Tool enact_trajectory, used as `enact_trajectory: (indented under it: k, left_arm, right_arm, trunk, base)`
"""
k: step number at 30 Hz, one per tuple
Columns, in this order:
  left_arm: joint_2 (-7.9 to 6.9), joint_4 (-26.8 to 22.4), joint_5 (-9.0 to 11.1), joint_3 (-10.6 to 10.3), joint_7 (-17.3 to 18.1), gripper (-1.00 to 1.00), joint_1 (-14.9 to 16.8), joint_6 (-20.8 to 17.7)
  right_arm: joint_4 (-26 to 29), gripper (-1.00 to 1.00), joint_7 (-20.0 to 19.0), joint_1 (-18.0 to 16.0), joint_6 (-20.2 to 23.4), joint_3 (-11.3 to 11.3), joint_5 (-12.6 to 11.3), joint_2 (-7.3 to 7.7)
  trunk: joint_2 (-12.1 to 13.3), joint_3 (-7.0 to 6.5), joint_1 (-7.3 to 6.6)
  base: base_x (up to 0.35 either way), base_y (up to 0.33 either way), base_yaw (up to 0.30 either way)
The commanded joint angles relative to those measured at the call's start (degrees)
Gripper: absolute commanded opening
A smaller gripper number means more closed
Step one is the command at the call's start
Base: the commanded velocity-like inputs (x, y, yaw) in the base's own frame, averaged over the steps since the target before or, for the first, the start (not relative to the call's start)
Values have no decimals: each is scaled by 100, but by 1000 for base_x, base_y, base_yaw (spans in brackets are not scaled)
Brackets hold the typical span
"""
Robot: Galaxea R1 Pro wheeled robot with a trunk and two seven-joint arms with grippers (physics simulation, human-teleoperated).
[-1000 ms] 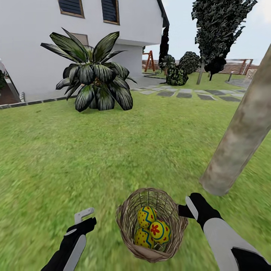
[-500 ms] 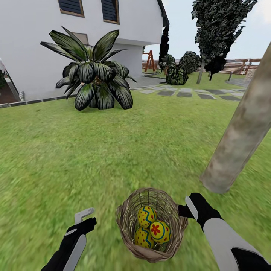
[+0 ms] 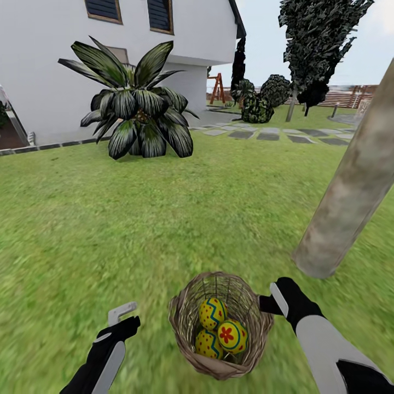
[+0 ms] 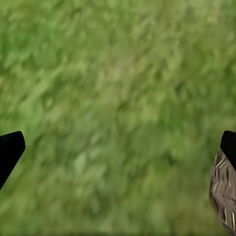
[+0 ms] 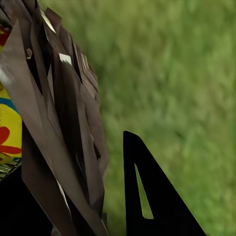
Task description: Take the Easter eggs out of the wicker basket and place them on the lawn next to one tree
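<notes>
Above the lawn (image 3: 137, 230) hangs the wicker basket (image 3: 189, 328) with three Easter eggs (image 3: 221, 331) inside. Right gripper (image 3: 266, 305) grips the basket's rim; left gripper (image 3: 121, 314) hangs spread wide beside it. The tree (image 3: 350, 191) rises near.

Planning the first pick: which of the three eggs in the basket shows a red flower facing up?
The egg nearest the right gripper side of the wicker basket; the other two eggs show zigzags and small red dots.

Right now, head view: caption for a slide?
Right gripper at wicker basket rim, three Easter eggs inside, tree close by.
</notes>
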State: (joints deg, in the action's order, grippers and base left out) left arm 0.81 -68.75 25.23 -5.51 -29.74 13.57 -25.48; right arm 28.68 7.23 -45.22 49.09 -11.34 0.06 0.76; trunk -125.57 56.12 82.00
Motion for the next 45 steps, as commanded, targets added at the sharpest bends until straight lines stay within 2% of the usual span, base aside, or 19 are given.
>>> enact_trajectory:
  k: [1,7,11,12,24,45]
  left_arm:
    - [-2,-7,54,-11,-52,100,5,-10]
    - [-2,-7,52,-11,-52,100,5,-10]
    - [-2,-7,52,-11,-52,100,5,-10]
    - [-2,-7,52,-11,-51,100,5,-10]
    - [-2,-15,53,-11,-49,100,-12,-10]
    - [7,-16,52,-11,-58,100,-13,-10]
  right_arm:
    - [-205,-100,6,5,-234,-42,-24,-5]
    - [-205,-100,6,5,-234,-35,-24,-5]
    - [-209,-100,6,5,-234,-35,-24,-5]
    - [-210,100,6,5,-234,-35,-24,-5]
    - [-213,100,6,5,-234,-42,-24,-5]
    - [-213,100,6,5,-234,-47,-24,3]
  trunk:
    - [-43,25,23]
    - [-283,133,155]
    - [-283,133,155]
    - [-283,133,155]
    - [-283,133,155]
    - [559,-244,-306]
  base:
    - [0,0,0]
    - [0,0,0]
    - [0,0,0]
    - [0,0,0]
    - [0,0,0]
    - [0,0,0]
